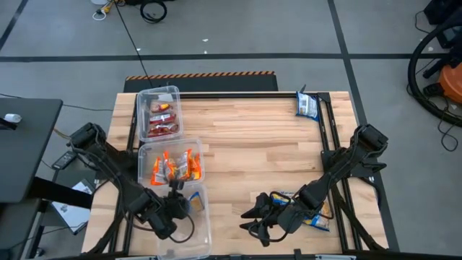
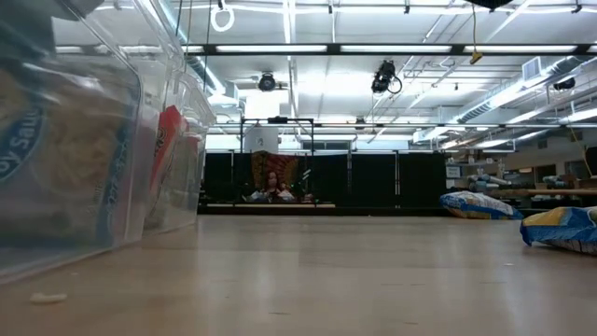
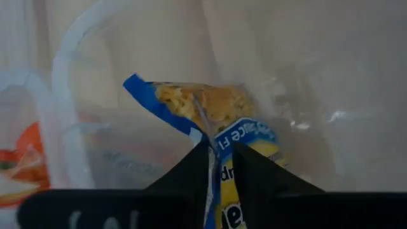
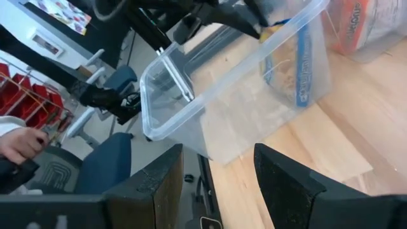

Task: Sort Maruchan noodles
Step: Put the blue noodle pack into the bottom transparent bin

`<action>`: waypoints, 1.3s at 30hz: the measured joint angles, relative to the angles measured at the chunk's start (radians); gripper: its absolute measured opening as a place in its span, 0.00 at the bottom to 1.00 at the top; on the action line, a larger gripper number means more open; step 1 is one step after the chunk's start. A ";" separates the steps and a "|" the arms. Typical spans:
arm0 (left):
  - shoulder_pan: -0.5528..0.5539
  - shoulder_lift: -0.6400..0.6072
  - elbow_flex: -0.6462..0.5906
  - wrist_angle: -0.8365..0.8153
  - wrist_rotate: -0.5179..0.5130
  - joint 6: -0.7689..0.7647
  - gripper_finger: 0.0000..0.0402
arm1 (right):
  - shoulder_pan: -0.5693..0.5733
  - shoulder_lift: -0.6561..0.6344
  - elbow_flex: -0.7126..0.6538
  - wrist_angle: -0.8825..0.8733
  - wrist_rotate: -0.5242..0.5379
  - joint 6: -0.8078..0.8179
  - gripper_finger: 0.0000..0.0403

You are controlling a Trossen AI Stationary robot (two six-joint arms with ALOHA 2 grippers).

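Observation:
Three clear bins stand in a row along the table's left side. The far bin [image 1: 159, 112] holds red noodle packets, the middle bin [image 1: 171, 165] orange ones. My left gripper [image 1: 177, 206] reaches into the near bin [image 1: 193, 220], opening to let go of a blue-and-yellow noodle packet [image 3: 203, 108]. My right gripper [image 1: 253, 217] hovers open near the table's front edge and points at that bin. Another blue-and-yellow packet [image 1: 318, 218] lies under the right arm, and one more [image 1: 308, 106] lies at the far right. My left gripper parts its two fingers around the blue-and-yellow packet's blue seam edge [image 3: 213, 152]. The fingers slant down into the near bin from above. The packet stands on edge inside the bin [image 4: 299, 63], its lower part down near the bin's floor.
Bare wood stretches across the table's middle [image 1: 253, 152]. A metal rail [image 1: 328, 130] runs along the right side. Beyond the table's left edge there are a dark desk [image 1: 22, 144], a chair [image 4: 105, 165] and a person's hand [image 4: 19, 143].

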 joint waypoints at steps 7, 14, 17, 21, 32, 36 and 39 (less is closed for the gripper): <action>0.046 0.000 0.000 -0.067 -0.001 0.006 0.29 | -0.005 0.000 0.000 0.000 0.001 -0.003 0.49; 0.062 0.001 0.022 -0.084 0.014 0.006 0.26 | -0.004 0.000 0.000 -0.001 0.001 -0.007 0.49; 0.063 -0.002 0.080 -0.133 0.015 0.006 0.26 | -0.003 0.000 0.000 -0.005 0.001 -0.049 0.49; 0.062 -0.003 0.177 -0.226 0.022 0.001 0.26 | -0.006 -0.027 0.018 -0.042 0.001 -0.141 0.48; 0.043 -0.003 0.519 -0.209 0.040 0.006 0.26 | 0.040 -0.067 0.349 -1.024 -0.212 -0.041 0.42; 0.044 -0.004 0.539 -0.081 0.011 0.035 0.26 | 0.073 -0.066 0.312 -1.161 -0.252 0.237 0.44; 0.044 -0.003 0.539 -0.017 0.011 0.064 0.26 | 0.062 -0.063 0.244 -1.152 -0.256 0.379 0.46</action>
